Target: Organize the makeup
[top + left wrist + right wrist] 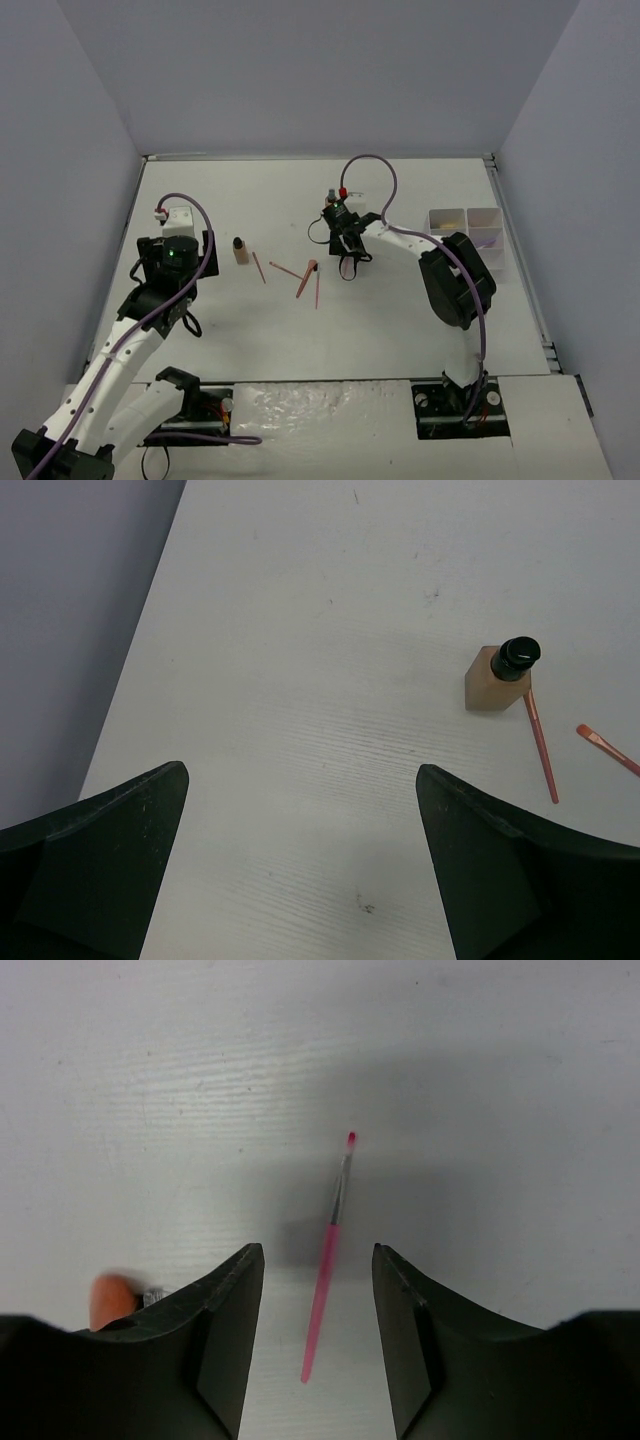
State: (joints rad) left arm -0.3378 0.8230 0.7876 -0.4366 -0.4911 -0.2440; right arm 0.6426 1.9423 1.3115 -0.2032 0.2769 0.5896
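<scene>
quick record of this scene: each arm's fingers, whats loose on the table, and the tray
left fingers: open wide, nothing between them
right fingers: open, one on each side of a pink stick, not touching it
bottle: tan with a dark cap, on the table ahead of the left fingers
loose sticks: several reddish ones scattered mid-table, right of the bottle
tray: white, far right, partly hidden by the right arm; contents too small to tell
</scene>
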